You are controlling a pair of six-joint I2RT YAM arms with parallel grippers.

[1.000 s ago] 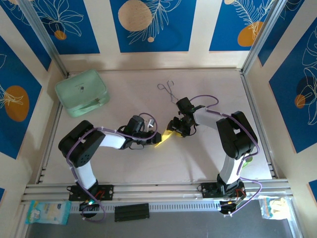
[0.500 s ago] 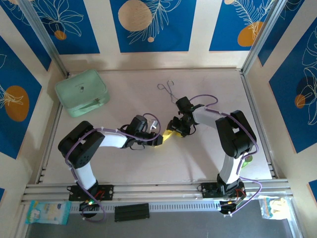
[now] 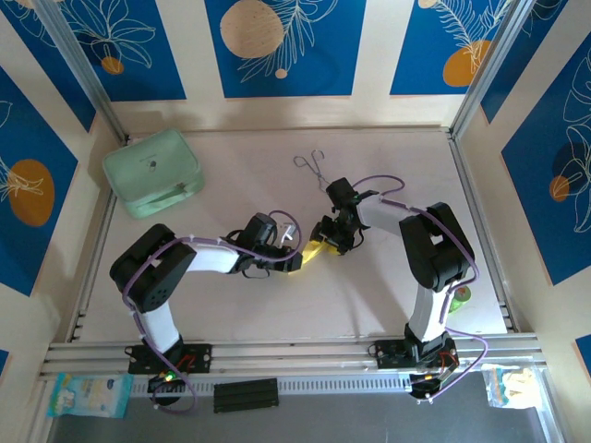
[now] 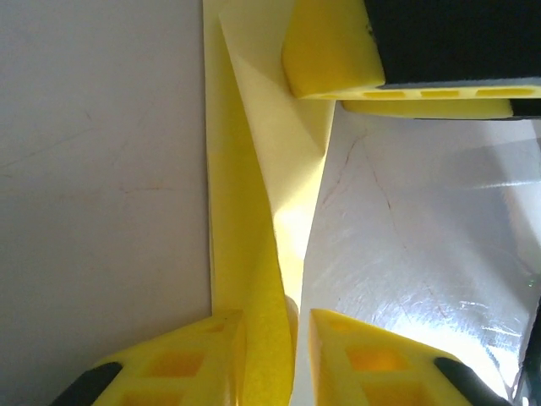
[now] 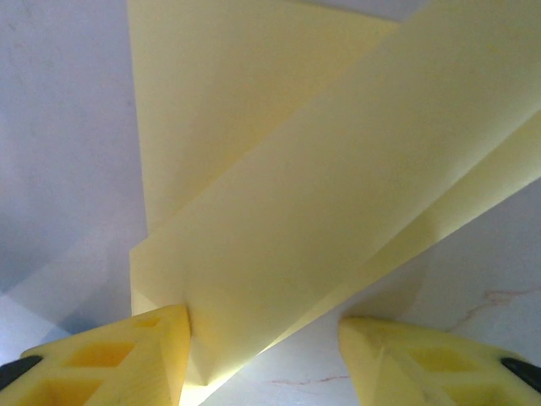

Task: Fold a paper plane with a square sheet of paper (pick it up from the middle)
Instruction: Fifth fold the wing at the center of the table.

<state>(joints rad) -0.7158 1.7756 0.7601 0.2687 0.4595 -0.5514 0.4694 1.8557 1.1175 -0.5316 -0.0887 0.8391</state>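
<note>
Hardly any stiffness: my left tool (image 4: 277,331) is closing on the thin creased yellow paper sheet (image 4: 254,169) at its fold, right tool (image 5: 264,338) spread.

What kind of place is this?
Probably a robot test cell: two black-and-white robot arms bolted to an aluminium rail, blue leaf-patterned wall panels enclosing a pale table, and props: a mint-green rounded case and a folded yellow paper sheet.

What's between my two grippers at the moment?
The folded yellow paper. In the top external view it bridges the short gap from the left gripper to the right gripper; nothing else lies there.
</note>
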